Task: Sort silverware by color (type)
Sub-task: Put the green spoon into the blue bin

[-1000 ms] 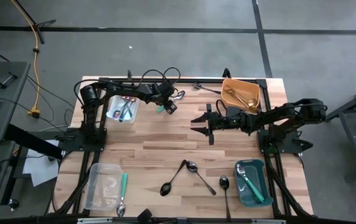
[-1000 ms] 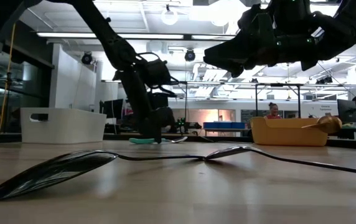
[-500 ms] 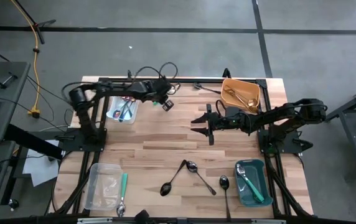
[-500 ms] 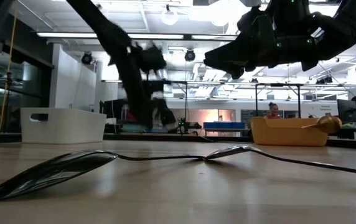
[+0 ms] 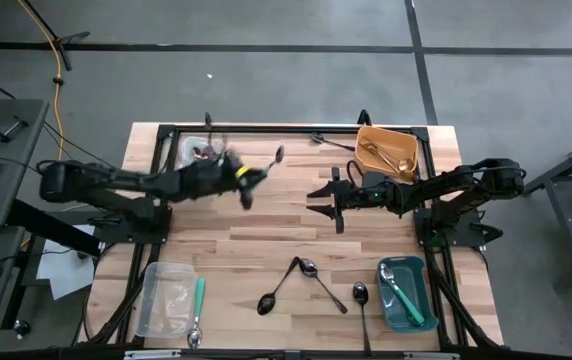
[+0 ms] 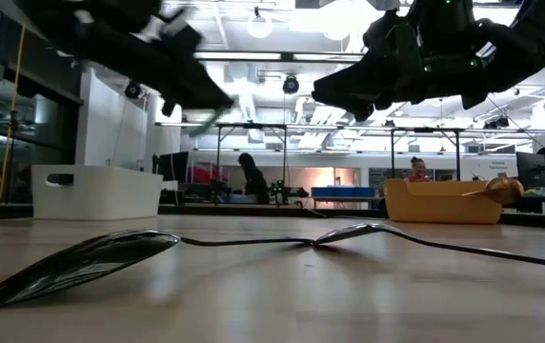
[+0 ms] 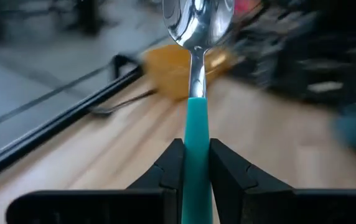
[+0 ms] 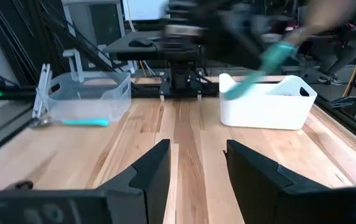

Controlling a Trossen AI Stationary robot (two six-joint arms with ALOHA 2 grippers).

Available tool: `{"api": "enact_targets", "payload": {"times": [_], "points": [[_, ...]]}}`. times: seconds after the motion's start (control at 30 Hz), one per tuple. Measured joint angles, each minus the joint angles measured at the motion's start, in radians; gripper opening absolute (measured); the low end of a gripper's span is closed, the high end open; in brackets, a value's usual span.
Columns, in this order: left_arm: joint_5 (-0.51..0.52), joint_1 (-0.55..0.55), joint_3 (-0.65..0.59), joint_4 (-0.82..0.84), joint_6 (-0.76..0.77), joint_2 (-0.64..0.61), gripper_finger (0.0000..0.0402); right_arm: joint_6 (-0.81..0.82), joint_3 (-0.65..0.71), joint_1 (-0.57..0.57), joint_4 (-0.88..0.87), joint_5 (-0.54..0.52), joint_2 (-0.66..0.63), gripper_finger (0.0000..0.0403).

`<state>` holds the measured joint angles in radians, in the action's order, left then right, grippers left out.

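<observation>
While the left arm stretched high across the rear of the wooden worktop (image 5: 266,215), its left pincer (image 5: 242,180) was clamped on the teal handle of a silver-bowled spoon (image 7: 196,93), held above the boards. The spoon's long axis ran straight out from the fingers (image 7: 168,171), bowl foremost, toward the orange plastic bin (image 5: 387,152). At mid-worktop the right pincer (image 5: 324,198) hovered part-open, holding nothing.
</observation>
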<state>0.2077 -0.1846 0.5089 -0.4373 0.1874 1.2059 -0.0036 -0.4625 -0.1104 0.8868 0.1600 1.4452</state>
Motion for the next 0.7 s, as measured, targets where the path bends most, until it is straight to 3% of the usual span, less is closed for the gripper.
{"api": "enact_targets", "payload": {"times": [0.23, 0.7], "points": [[0.058, 0.165, -0.199, -0.354, -0.046, -0.12, 0.004, 0.057, 0.0, 0.0, 0.081, 0.0, 0.0, 0.0151], [0.074, 0.183, -0.203, -0.378, -0.12, -0.167, 0.004, 0.086, 0.0, 0.0, 0.173, 0.009, 0.0, 0.0151]]}}
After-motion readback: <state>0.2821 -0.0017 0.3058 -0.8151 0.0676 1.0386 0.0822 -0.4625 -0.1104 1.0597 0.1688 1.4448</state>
